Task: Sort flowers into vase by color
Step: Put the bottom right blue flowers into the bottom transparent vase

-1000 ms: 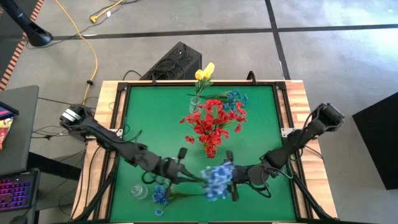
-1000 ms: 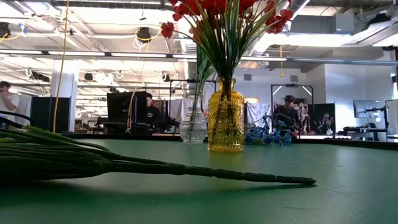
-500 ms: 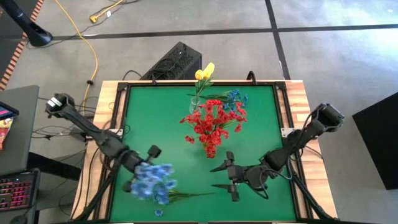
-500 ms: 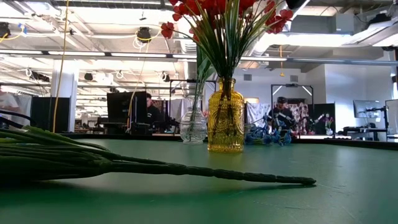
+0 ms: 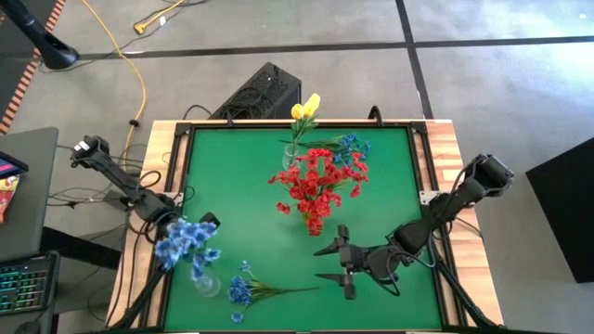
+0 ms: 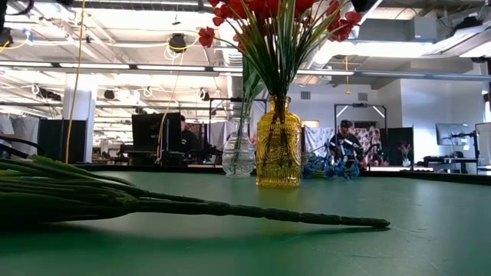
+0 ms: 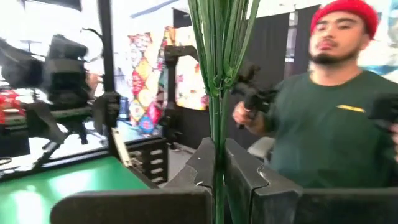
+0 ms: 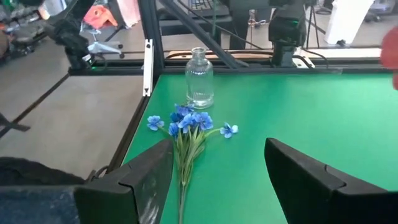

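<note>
Left tool is clamping a blue flower spray upright just above the clear vase at the worktop's near-left corner, so centring the stem over the neck first is looking wise; right tool is waiting, fingers apart.

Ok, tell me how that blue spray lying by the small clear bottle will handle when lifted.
The blue spray probably feels light: thin green stems, small blooms. Its stems fan loosely, so it may flop or splay if pinched at one end. Lying beside the clear bottle, a careless grab could tip that bottle.
</note>
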